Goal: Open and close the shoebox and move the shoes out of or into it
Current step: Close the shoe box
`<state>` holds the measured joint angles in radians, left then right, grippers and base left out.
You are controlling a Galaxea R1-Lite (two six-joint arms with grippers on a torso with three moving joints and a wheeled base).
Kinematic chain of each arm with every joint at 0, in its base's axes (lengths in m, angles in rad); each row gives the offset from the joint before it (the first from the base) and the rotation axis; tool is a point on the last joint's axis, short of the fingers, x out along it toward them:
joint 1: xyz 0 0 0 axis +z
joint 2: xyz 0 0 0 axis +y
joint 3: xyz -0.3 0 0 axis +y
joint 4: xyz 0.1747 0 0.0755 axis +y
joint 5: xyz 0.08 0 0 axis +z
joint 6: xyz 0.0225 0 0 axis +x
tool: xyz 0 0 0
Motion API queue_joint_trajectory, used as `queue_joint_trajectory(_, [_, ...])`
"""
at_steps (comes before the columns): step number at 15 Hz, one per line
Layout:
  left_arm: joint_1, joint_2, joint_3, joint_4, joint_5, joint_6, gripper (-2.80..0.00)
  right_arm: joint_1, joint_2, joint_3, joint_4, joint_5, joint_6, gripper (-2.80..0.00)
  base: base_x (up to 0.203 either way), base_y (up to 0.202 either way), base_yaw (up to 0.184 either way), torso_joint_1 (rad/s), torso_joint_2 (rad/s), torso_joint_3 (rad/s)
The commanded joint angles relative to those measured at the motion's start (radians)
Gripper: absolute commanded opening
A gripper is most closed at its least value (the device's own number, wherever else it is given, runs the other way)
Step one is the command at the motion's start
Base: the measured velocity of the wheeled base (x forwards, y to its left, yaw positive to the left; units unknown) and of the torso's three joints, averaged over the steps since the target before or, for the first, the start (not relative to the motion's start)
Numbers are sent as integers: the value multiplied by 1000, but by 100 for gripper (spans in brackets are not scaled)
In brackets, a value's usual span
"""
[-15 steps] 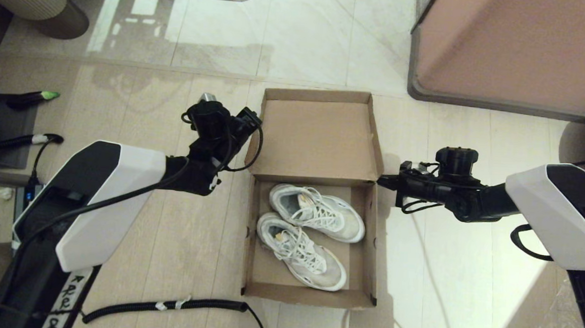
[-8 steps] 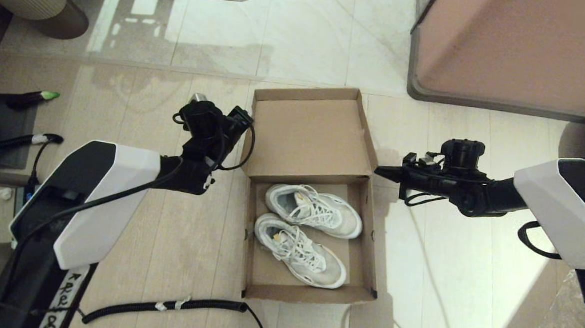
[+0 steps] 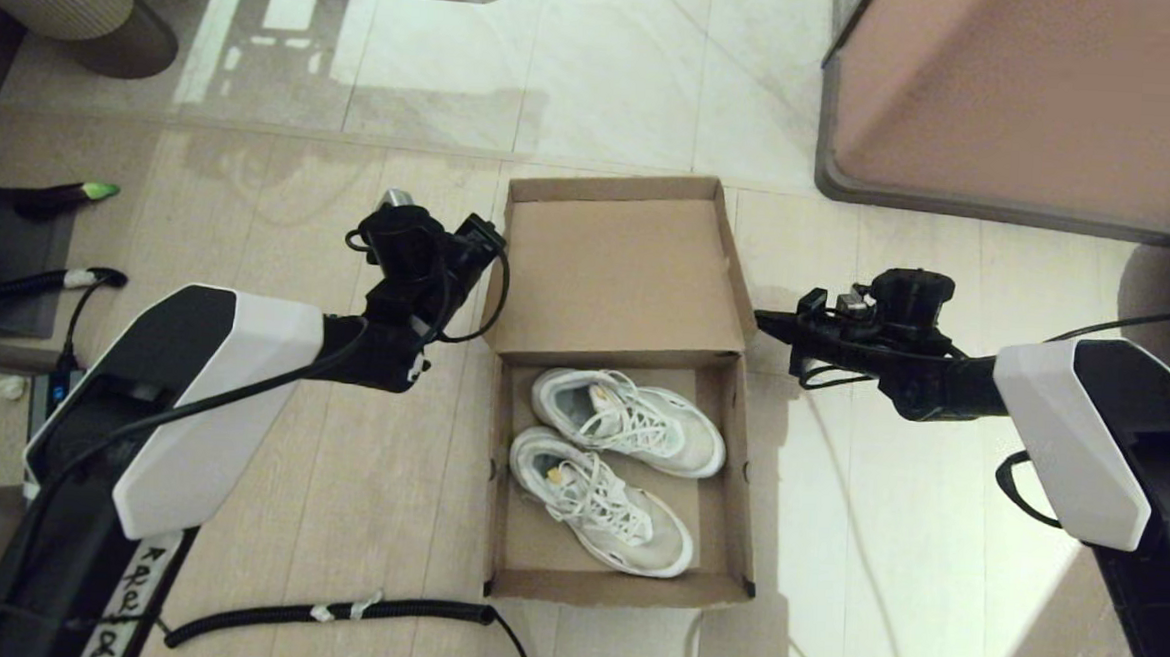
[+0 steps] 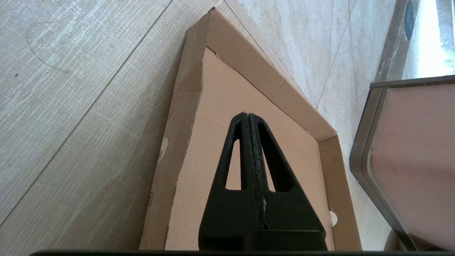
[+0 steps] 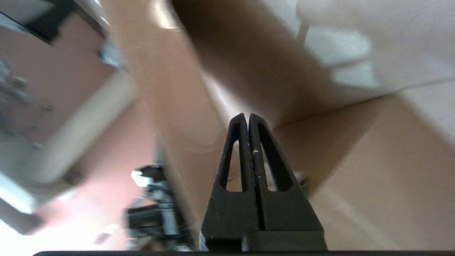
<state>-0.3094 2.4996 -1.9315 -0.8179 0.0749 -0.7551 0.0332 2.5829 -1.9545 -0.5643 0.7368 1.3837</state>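
Now the shoebox (image 3: 622,391) sits on the floor, lid open toward 12 o'clock, shoes (image 3: 613,468) inside. Left tool (image 3: 485,238) at 9 o'clock and right tool (image 3: 767,325) at 3 o'clock are both pressed together beside the lid. Next, I think, they must stay shut and move in toward the lid's edges.

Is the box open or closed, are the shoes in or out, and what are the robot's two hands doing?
shoebox: open, lid flipped back away from the robot.
shoes: both inside the shoebox, lying side by side, laces tied.
left gripper: shut, empty, by the lid's left edge.
right gripper: shut, empty, tip at the lid's right edge.
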Motion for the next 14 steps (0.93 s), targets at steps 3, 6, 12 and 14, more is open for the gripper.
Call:
queue_joint_trajectory(3, [-12, 17, 0, -4, -1, -4, -280, 12, 66, -11, -60, 13, -19, -280, 0, 0, 0, 0, 0, 0])
queue_joint_trajectory(6, [-26, 34, 0, -3, 0, -4, -280, 28, 80, -12, -124, 21, -4, -280, 0, 0, 0, 0, 0, 0])
queue_joint_trajectory(12, [-64, 55, 0, -1, -1, -4, -280, 36, 92, -14, -238, 41, 87, -280, 0, 0, 0, 0, 0, 0])
queue_joint_trajectory(14, [-72, 55, 0, -1, -1, -6, -280, 36, 91, -15, -286, 67, 135, -280, 0, 0, 0, 0, 0, 0])
